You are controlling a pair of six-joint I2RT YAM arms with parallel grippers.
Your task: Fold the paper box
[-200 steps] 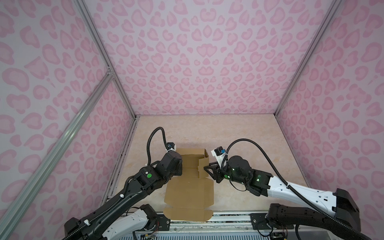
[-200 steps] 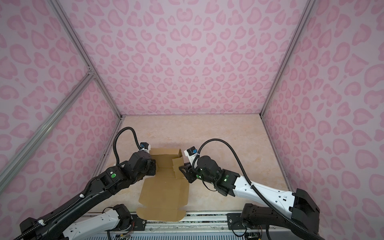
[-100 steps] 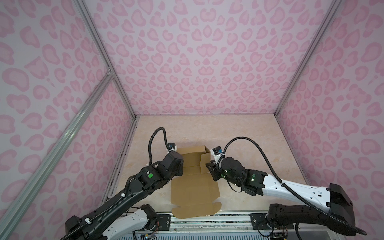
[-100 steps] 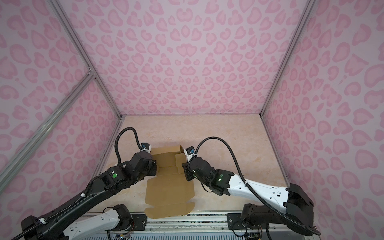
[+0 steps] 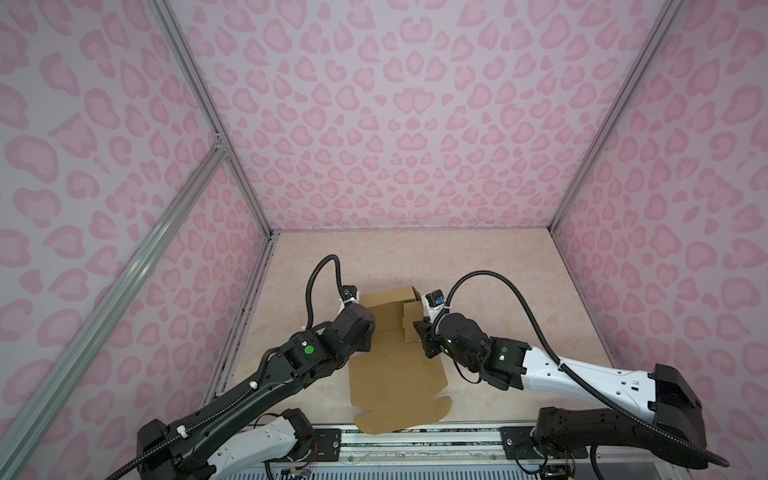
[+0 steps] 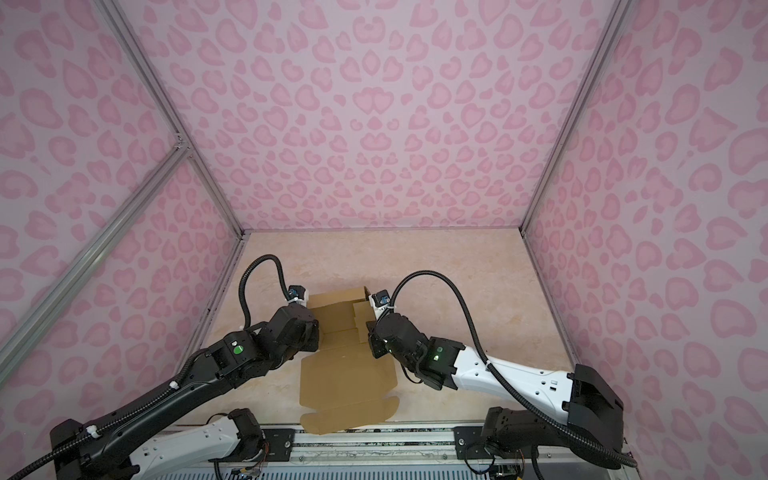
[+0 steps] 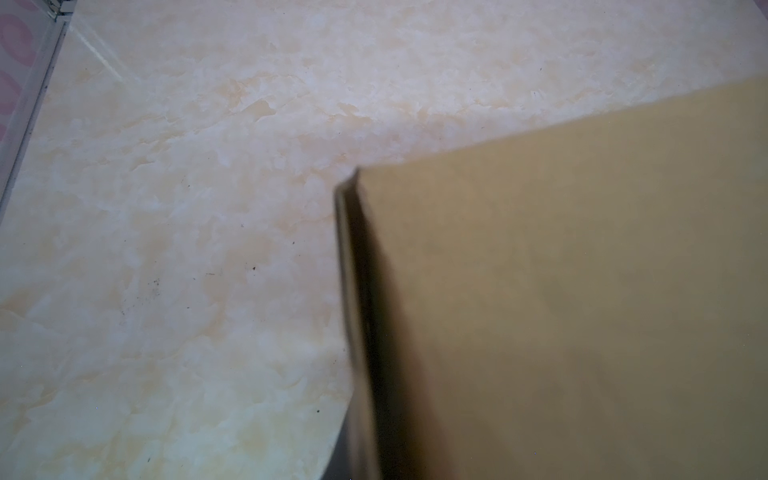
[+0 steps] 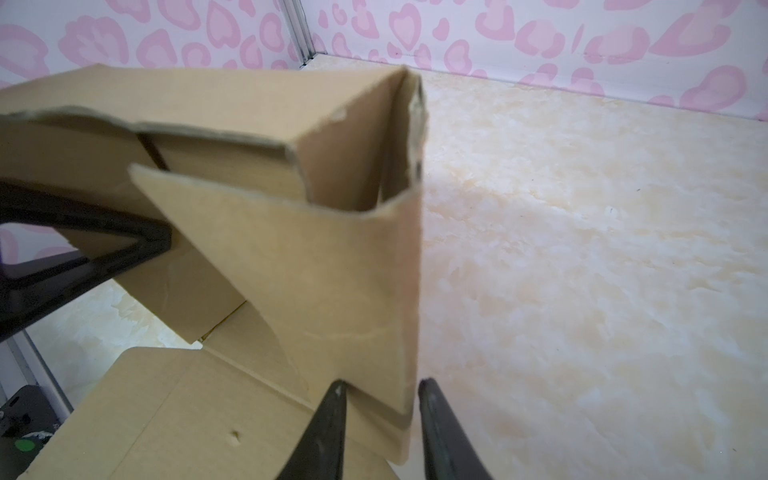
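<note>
Paper box (image 7: 561, 291) blurred and cropped in the left wrist view, left tool (image 8: 158, 241) partly out of frame, right tool (image 8: 380, 390) with finger bases cut off

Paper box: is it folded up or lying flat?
Partly folded: the paper box has its far walls standing, while the near panel lies flat on the table.

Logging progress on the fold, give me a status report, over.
Status: left gripper shut at paper box left wall. Then right gripper opening around right wall flap. Back wall up, lid flat. Nothing in the way.
</note>
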